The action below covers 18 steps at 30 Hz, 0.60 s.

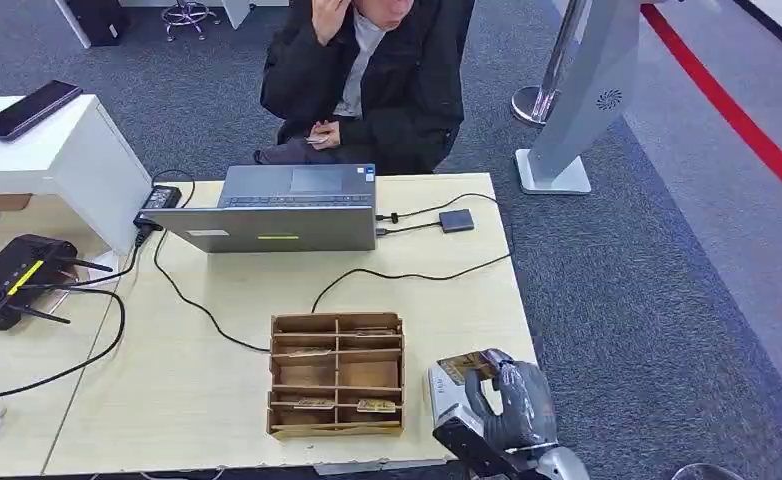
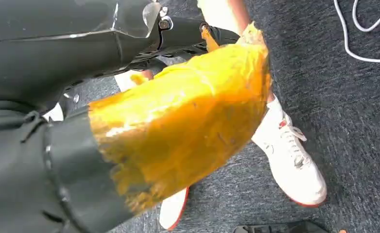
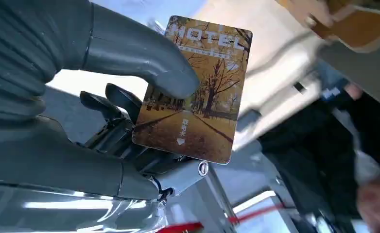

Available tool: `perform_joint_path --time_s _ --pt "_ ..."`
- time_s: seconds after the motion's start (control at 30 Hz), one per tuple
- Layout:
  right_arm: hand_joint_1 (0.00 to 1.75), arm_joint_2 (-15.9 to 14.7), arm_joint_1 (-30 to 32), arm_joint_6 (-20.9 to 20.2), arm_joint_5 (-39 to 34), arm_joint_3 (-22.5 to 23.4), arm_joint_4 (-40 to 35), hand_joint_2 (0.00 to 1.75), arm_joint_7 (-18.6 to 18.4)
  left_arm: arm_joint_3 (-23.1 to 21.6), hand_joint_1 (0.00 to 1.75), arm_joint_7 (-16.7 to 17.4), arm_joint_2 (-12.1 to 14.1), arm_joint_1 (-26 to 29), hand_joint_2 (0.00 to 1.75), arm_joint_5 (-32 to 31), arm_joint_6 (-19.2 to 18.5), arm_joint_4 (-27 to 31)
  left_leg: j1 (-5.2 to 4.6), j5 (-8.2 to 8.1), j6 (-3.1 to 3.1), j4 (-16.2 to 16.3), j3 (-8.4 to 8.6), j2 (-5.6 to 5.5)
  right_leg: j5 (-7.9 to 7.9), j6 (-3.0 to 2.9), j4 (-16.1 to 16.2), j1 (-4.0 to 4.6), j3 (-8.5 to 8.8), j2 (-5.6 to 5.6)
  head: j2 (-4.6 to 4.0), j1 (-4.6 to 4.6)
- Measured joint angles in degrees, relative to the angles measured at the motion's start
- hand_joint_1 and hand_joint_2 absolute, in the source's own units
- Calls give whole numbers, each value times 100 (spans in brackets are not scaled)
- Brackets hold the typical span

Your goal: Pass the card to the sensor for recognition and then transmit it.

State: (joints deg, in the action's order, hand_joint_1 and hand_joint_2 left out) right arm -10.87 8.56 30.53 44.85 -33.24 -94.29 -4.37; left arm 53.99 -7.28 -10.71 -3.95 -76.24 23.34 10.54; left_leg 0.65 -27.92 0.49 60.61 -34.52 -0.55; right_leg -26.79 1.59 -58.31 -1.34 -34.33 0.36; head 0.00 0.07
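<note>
Right hand (image 3: 125,111), raised at the pale wooden desk's (image 1: 447,310) near right corner beside the brown cardboard compartment box (image 1: 337,375), pinches the autumn-toned hotel key card (image 3: 195,92) between thick grey thumb and darker fingers (image 3: 110,104).

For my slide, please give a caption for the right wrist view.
Right hand pinches a hotel card between thumb and fingers.

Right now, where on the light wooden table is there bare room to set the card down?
Bare tabletop lies left of the brown cardboard compartment box, below the black cable, and between that box and the grey laptop. Right of the box the robot's right hand, holding the hotel card, takes up the table's corner. It is far from the black router.
</note>
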Motion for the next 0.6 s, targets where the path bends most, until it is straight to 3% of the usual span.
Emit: perform_joint_path --time_s 0.27,0.6 --pt "175 169 136 560 208 114 -457 175 466 35 0 -15 0 0 0 -4 -13 0 0 0 0 0 0 0 0 0 0 0 0 0 0 0" --pt "175 319 142 645 291 118 -862 175 1104 35 0 -70 11 -1 0 -50 -90 0 0 0 0 0 -1 0 0 0 -1 0 0 0 0 0"
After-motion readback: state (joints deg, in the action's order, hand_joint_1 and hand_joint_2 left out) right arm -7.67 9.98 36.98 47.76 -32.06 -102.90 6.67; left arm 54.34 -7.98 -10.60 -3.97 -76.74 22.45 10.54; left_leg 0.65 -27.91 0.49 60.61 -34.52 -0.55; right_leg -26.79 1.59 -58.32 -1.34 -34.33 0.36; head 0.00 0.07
